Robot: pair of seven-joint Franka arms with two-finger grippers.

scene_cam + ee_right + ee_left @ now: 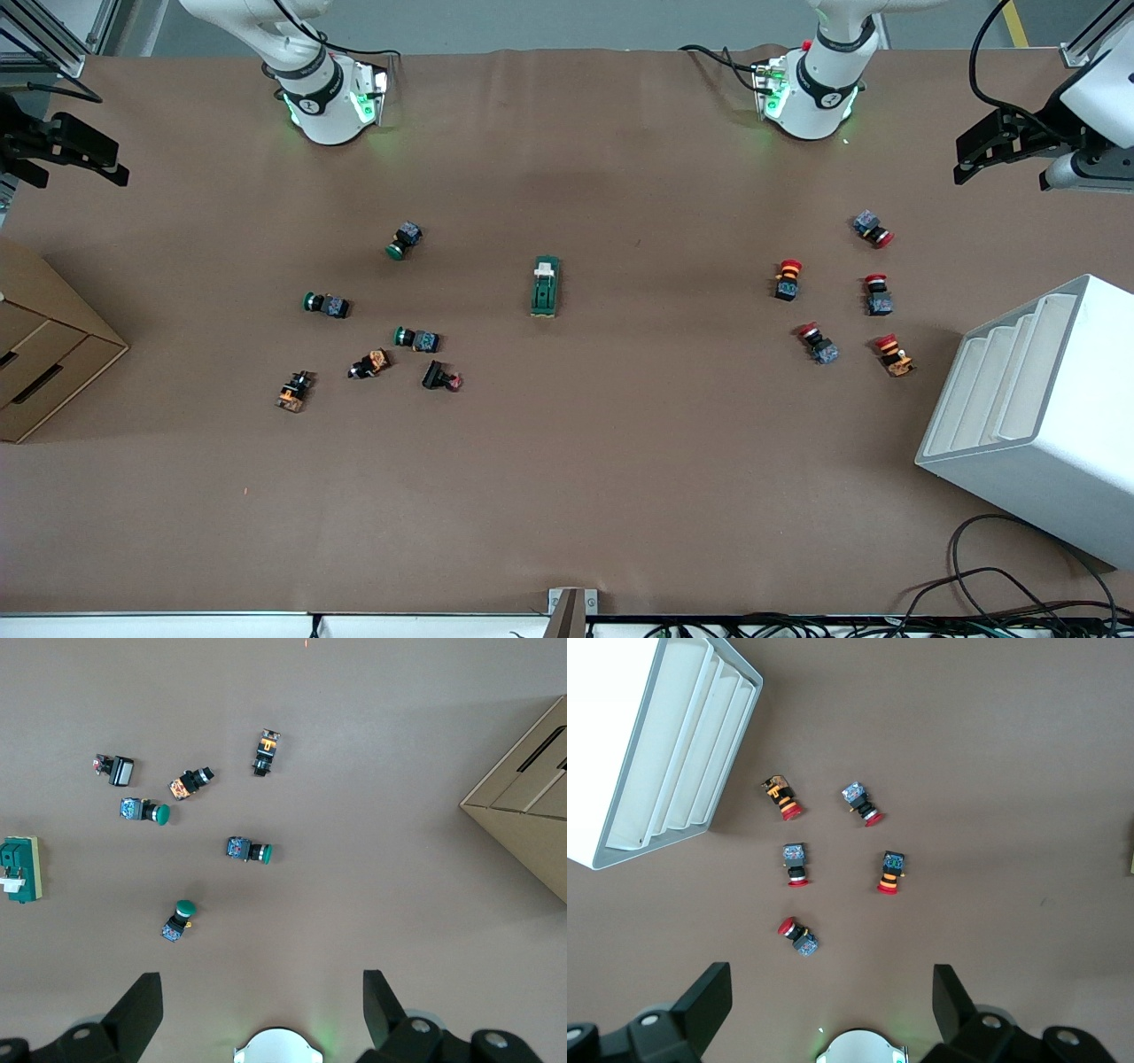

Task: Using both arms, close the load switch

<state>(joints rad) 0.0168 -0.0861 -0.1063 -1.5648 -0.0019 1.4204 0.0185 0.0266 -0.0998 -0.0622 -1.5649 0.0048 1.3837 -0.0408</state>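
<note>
Right now the load switch (545, 286) lies flat on the brown table (567, 496), about midway between the two arms' ends. Its white handle piece sits at the end of the green block that points toward the robots' bases. Nothing touches it.

Both arms wait high up. The left gripper (997, 146) hangs over the left arm's end of the table with its fingers (704, 997) spread wide and holding nothing. The right gripper (66, 151) hangs over the right arm's end, its fingers (133, 1005) also wide apart and empty.

Five red push buttons (788, 279) lie scattered toward the left arm's end, near a white slotted bin (1036, 416). Toward the right arm's end lie three green push buttons (403, 241) and some small black and orange parts (370, 363). A cardboard box (44, 354) sits at that end's edge. In the right wrist view the switch (19, 870) shows at the picture's edge.
</note>
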